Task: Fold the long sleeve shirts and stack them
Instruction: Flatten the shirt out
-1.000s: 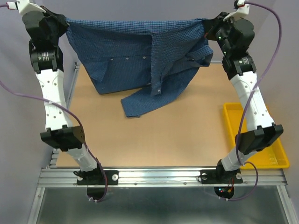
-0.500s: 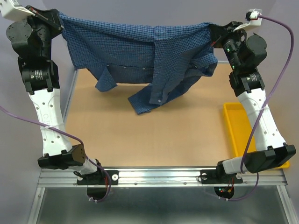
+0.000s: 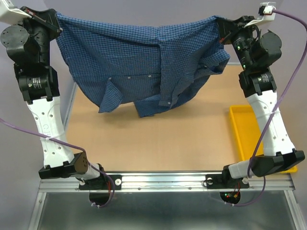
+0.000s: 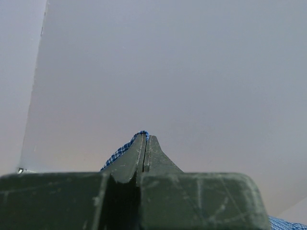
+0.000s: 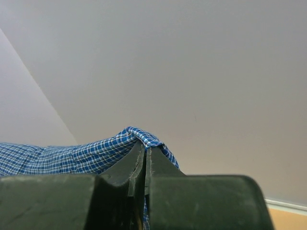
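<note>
The left gripper (image 4: 145,140) is clamped tight on the shirt (image 3: 144,57) at 10 o'clock, the right gripper (image 5: 145,147) likewise at 2 o'clock. The shirt hangs spread between them over the table (image 3: 158,143). A yellow tray (image 3: 239,132) sits at 3 o'clock.

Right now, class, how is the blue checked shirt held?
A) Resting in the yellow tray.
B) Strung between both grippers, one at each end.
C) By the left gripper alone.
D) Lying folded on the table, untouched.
B: the left gripper and right gripper are each shut on an edge of the shirt, which hangs spread between them.
</note>
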Controlling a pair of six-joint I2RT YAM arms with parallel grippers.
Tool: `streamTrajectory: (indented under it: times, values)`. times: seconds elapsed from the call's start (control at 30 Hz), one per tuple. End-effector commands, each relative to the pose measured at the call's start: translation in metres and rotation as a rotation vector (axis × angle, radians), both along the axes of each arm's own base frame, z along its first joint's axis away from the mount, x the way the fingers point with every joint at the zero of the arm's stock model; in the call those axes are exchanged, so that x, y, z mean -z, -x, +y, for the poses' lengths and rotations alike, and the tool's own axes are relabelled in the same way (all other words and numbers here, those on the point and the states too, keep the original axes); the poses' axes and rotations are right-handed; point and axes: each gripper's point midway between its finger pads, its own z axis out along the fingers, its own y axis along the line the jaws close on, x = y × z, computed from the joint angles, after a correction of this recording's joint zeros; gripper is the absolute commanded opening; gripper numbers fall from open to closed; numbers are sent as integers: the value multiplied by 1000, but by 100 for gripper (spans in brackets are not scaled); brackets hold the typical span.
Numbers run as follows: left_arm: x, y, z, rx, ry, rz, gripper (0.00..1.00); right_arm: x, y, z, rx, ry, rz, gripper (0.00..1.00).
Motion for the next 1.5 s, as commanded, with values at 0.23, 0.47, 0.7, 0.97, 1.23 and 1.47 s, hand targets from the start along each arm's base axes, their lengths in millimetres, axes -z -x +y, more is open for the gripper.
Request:
streamTrajectory:
  times: [0.23, 0.47, 0.7, 0.97, 1.23, 1.47]
  values:
    - [18, -88, 4, 95, 62, 41, 0, 0, -102, 17, 7, 48, -25, 0]
    - [-15, -108, -16, 241, 52, -91, 0, -68, -96, 18, 9, 49, -229, 1]
    - [-87, -13, -37, 215, -104, -336, 0, -141, 13, -1, 28, 23, -535, 1]
    - [58, -38, -26, 181, -4, -21, 0, -5, 20, 13, -89, 61, -175, 1]
    - [289, -32, -12, 86, 125, 418, 0, 247, 28, 22, -164, -14, 518, 1]
    - [326, -23, -1, 21, 85, 483, 3, 271, 14, 3, -35, 25, 656, 4]
